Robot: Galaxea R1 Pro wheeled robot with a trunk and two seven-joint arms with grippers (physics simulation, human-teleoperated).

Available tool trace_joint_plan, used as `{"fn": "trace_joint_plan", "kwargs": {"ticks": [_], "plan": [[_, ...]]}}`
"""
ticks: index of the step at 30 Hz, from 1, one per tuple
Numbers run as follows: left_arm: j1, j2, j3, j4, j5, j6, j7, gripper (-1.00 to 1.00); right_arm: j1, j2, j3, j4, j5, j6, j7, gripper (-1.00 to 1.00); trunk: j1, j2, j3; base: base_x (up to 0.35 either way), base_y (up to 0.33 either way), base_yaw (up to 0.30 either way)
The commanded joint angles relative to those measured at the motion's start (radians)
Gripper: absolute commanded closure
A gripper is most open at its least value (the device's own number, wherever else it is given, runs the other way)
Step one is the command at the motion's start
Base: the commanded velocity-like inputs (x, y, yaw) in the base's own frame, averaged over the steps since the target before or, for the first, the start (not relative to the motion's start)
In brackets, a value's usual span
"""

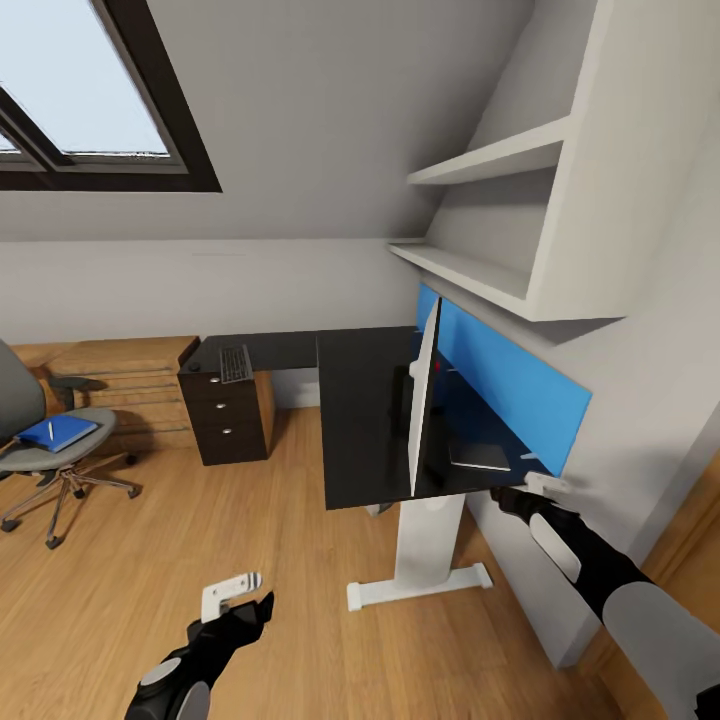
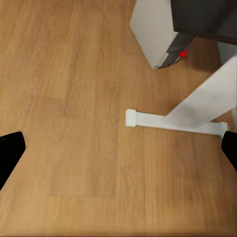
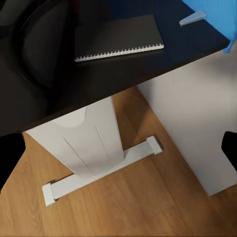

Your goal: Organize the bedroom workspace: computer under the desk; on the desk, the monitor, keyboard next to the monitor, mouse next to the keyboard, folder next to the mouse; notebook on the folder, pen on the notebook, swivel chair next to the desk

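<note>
- Both grippers are hanging empty with fingers spread: left gripper (image 1: pixel 238 592) over the wood floor (image 1: pixel 300 560) short of the worktop's white foot (image 1: pixel 420 585), right gripper (image 1: pixel 528 492) at the worktop's near corner.
- Reaching for the notebook (image 3: pixel 118 37), lying on the worktop (image 1: pixel 365 420) beside the monitor (image 1: pixel 424 395), probably calls for a flat approach.
- Well away from the worktop, the folder (image 1: pixel 56 432) and pen (image 1: pixel 50 429) are sitting on the swivel chair (image 1: pixel 55 455); the keyboard (image 1: pixel 235 363) is lying on the drawer unit (image 1: pixel 228 415).
- Skylight (image 1: pixel 80 90) and wall shelves (image 1: pixel 500 210) are framing the attic bedroom.
</note>
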Motion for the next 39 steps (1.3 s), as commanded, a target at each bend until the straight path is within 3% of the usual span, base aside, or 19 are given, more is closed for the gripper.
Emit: {"fn": "trace_joint_plan", "kwargs": {"ticks": [1,8,39], "plan": [[-0.001,0.001,0.004,0.000,0.011,0.004,0.009,-1.00,-0.001,-0.002,0.008,-0.002,-0.009,-0.003,-0.010,-1.00,0.000,-0.002,-0.002,0.000,0.000,0.000],[-0.001,0.003,0.036,0.007,0.009,0.006,0.009,-1.00,0.000,-0.002,0.009,-0.001,-0.008,-0.047,-0.012,-1.00,0.000,-0.002,-0.002,0.015,-0.029,0.000],[-0.001,0.005,0.045,0.011,0.007,0.006,0.009,-1.00,0.002,0.000,0.015,0.003,0.000,-0.055,-0.008,-1.00,0.000,-0.002,-0.002,0.130,-0.052,0.000]]}}
